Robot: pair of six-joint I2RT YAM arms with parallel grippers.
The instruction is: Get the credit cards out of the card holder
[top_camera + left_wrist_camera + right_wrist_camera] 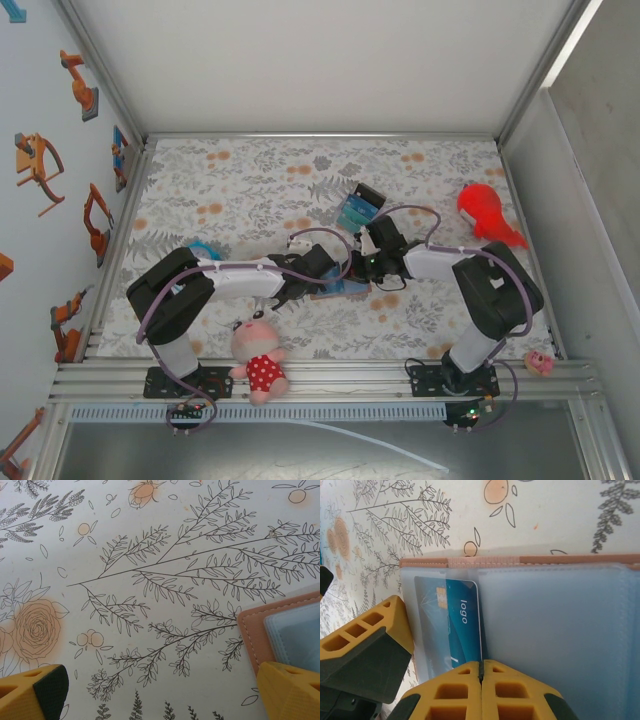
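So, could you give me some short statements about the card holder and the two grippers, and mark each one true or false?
1. The card holder lies open on the floral cloth. True.
2. The left gripper is shut. False: its fingers stand wide apart.
3. A blue card printed "logo" sits in a clear sleeve of the holder. True.
4. The right gripper is wide open. False: it is shut, at the card's lower edge.
5. The red toy lies on the left side of the table. False: it lies on the right side.
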